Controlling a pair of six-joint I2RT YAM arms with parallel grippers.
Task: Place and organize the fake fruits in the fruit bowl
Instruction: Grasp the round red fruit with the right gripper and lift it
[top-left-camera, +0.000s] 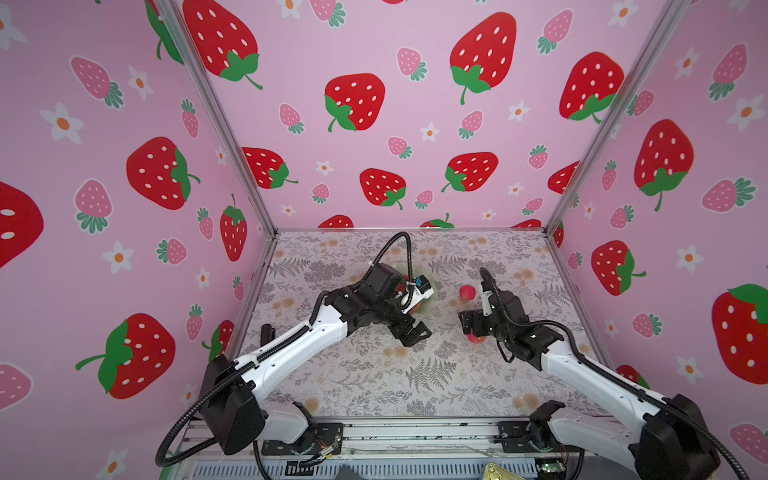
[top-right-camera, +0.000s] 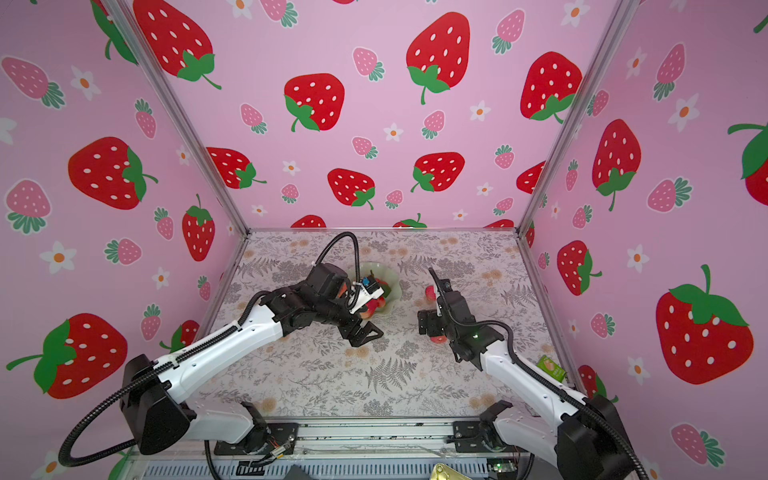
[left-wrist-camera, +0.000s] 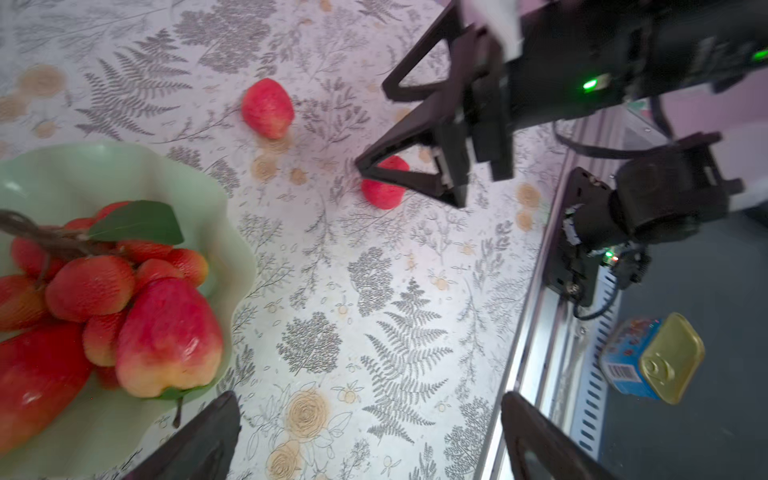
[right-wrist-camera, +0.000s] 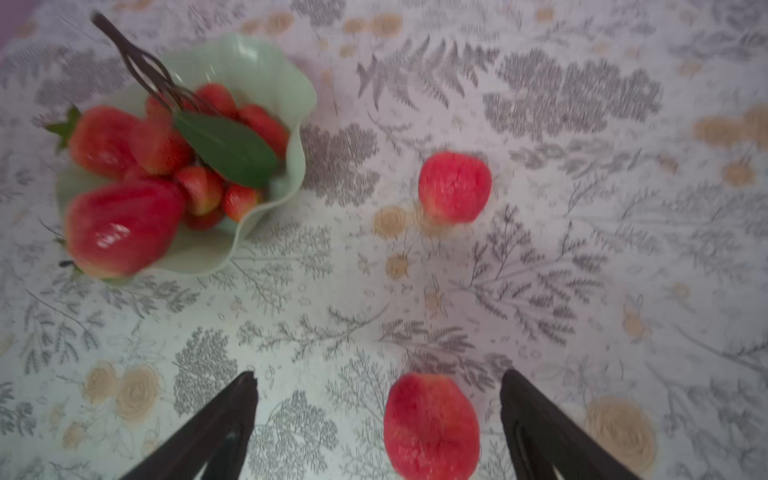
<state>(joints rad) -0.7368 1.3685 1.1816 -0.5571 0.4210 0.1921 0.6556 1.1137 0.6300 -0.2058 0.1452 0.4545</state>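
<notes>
Looks to be the pickup of the near round fruit (right-wrist-camera: 432, 428), lying on the table (right-wrist-camera: 332, 291) between the open right jaws, touching neither as far as shows. To do it well: centre first, with the fruit off toward one jaw; come down until the tips flank its widest part; close slowly and evenly, so as not to nudge a round thing into a roll; lift straight up before swinging left to the bowl (right-wrist-camera: 266, 54). Aim for the bare far part of the bowl, away from the bunch (right-wrist-camera: 199, 189) and two strawberries (right-wrist-camera: 120, 226) already heaped inside, one lying on the near rim. Leave the far round fruit (right-wrist-camera: 455, 187), right of the bowl, for afterwards. Note the right arm (top-left-camera: 582, 365) reaching in low from the near right corner, wrist bent down over the fruit. Note the left arm (top-left-camera: 291, 353) stretched in from the near left, left jaws wide open and empty, hovering above the table just near of the bowl; keep clear of it on the way across.
</notes>
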